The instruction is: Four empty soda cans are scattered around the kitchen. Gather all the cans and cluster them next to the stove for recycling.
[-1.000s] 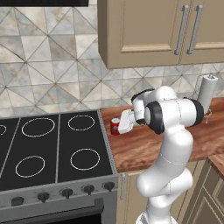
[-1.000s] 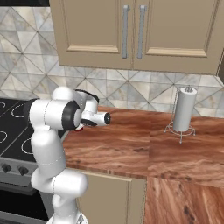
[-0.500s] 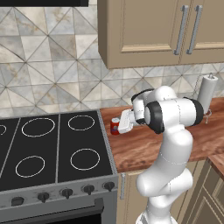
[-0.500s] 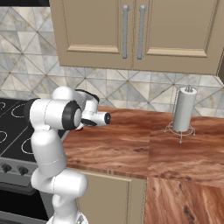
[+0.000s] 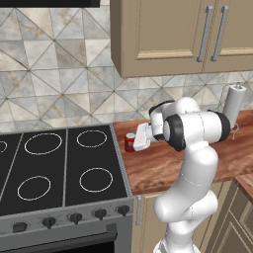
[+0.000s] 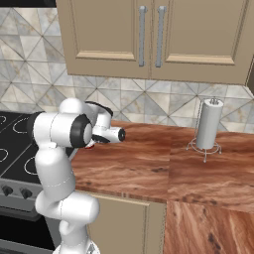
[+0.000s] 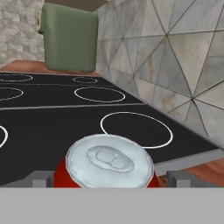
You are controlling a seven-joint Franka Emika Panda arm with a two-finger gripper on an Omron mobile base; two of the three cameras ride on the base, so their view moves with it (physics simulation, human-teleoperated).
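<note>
Hand view: a red can (image 7: 107, 164) with a silver top is seen close below the camera, standing between the two dark fingertips (image 7: 38, 178), which sit well apart on either side of it with gaps showing. The jaws are judged wide open and nothing is held.

In the left base view the can (image 5: 129, 142) is seen upright on the wooden bench (image 5: 163, 165), just beside the right edge of the stove (image 5: 59, 168) and near the tiled wall. The gripper (image 5: 136, 139) is held level at the can's height, reaching in from the right.

The can is judged light and thin-walled, being empty: it would be tipped or pushed aside by a slight knock, and dented by a hard squeeze. Its painted metal side is likely smooth and somewhat slippery. It is best taken across the round body at about mid-height, with a jaw on each side, and with no more than gentle pressure.

Its long axis is seen to run vertically, the silver top with its pull tab facing up and the base flat on the bench. Being round, it presents no preferred side to the jaws. Which way the tab points cannot be told reliably.

As it already stands next to the stove, this can is judged to be in place.
</note>
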